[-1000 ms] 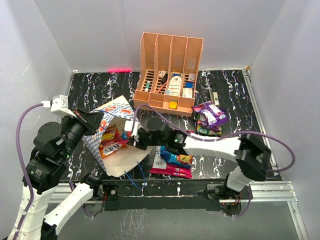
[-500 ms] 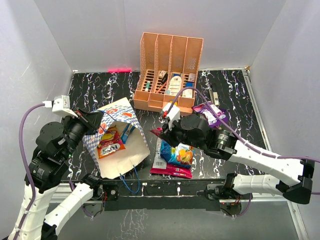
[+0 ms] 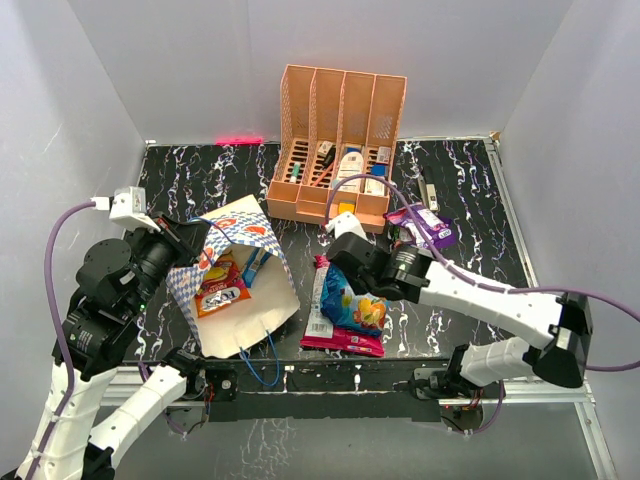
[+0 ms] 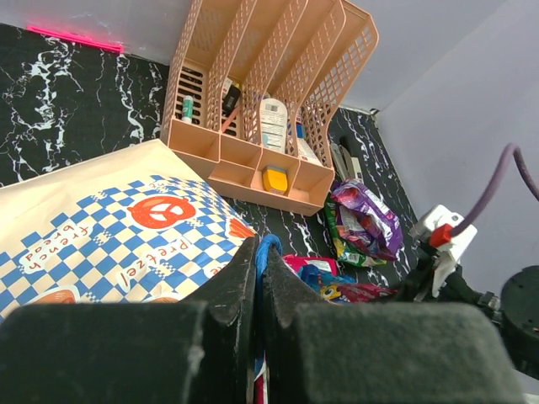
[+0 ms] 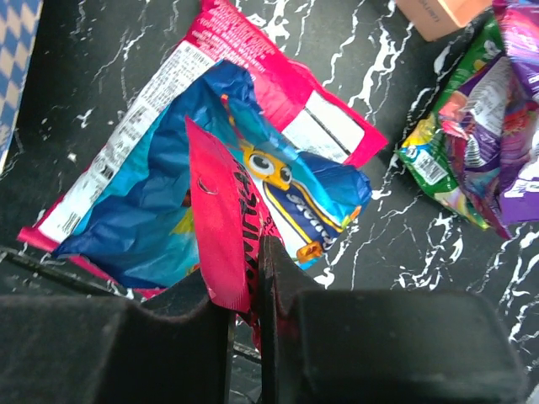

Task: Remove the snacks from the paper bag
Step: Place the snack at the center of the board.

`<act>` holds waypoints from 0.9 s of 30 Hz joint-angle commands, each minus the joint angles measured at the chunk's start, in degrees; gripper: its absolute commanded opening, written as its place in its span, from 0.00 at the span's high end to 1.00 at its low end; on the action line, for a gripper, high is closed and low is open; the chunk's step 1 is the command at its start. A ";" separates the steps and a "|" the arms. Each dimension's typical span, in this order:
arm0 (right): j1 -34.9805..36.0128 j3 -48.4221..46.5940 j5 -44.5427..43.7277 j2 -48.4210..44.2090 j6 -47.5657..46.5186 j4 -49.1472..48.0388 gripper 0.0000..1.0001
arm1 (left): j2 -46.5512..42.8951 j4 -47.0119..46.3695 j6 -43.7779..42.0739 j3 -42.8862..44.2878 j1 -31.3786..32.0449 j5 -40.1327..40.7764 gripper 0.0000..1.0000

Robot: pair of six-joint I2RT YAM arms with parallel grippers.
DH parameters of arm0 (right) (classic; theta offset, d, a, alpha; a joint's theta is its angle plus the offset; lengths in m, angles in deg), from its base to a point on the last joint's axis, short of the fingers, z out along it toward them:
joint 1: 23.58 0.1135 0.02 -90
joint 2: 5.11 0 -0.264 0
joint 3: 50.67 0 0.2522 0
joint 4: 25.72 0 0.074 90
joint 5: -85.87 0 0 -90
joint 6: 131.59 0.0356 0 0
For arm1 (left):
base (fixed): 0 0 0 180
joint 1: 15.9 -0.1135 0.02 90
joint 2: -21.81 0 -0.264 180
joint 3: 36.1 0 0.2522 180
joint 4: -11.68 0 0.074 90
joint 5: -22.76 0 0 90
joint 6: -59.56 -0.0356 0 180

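A pink packet [image 5: 221,219] was held pinched by one edge in the right gripper [image 5: 246,273], whose fingers were closed almost fully on the thin film. It was hung edge-on just above a blue packet [image 5: 160,194], which was laid on a larger pink packet [image 5: 253,59] on the table [image 5: 396,278], just right of the paper bag [image 3: 255,325]. A heap of purple and green packets [image 5: 472,143] was seen further right. Inside the bag, which was laid on the table with its white inside shown, an orange-red packet [image 3: 222,290] and a small blue-wrapped one [image 3: 256,264] were yet to be taken out.

The packets were judged to be light, puffed and slippery, with a filling easily crushed. A grip on the flat crimped seam or a corner was judged safer than one across the belly, where the film could be expected to slide or the contents to be broken. The bag was judged to be soft and apt to collapse on what lay inside. Its blue string handle [image 4: 268,246] was clamped between the fully closed fingers of the left gripper [image 4: 257,257], and the mouth was thereby held up. Behind bag and packets an orange organizer [image 3: 340,130] was stood.
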 commanded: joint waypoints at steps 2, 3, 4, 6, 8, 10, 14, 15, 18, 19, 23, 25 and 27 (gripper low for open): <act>-0.01 -5.98 -7.53 4.69 1.53 0.35 0.92 | -0.58 -0.92 -0.98 0.52 -0.08 1.02 1.00; -0.01 -6.20 -8.17 6.24 1.58 0.17 0.92 | -0.82 -0.76 -0.87 0.41 -0.08 1.24 1.00; 0.00 -6.67 -8.59 7.59 1.59 0.10 0.91 | -1.12 -0.81 -0.78 0.24 -0.08 1.48 1.00; 0.08 -7.58 -8.60 10.14 1.65 0.23 0.89 | -1.34 -0.65 -0.80 0.20 -0.07 1.56 1.00; 0.45 -7.82 -8.48 12.27 1.81 0.48 0.88 | -1.21 -0.11 -1.13 0.73 -0.08 1.58 1.00; 1.06 -7.79 -8.38 14.15 1.71 0.66 0.87 | -1.21 0.43 -1.55 1.18 -0.08 1.91 1.00; 1.98 -8.07 -6.39 16.58 1.87 0.38 0.80 | -1.43 0.80 -1.99 1.21 -0.08 2.40 1.00; 2.09 -7.79 -5.39 16.80 1.88 -0.42 0.78 | -1.50 0.77 -1.99 1.10 -0.08 2.34 1.00; 2.19 -7.21 -2.33 17.02 1.77 -2.39 0.73 | -1.61 0.60 -1.82 0.67 -0.08 2.22 1.00; 2.20 -7.16 -1.55 17.01 1.81 -2.78 0.70 | -1.71 0.53 -1.81 0.62 -0.09 2.10 1.00; 2.16 -7.16 0.87 16.69 1.55 -3.55 0.58 | -1.79 0.53 -1.88 0.49 -0.07 2.12 1.00; 2.20 -7.28 2.02 15.95 1.46 -3.60 0.52 | -1.76 0.67 -2.00 0.55 -0.08 2.12 1.00; 2.22 -7.03 3.41 14.43 1.30 -3.75 0.45 | -1.70 0.67 -2.07 0.66 -0.08 2.18 1.00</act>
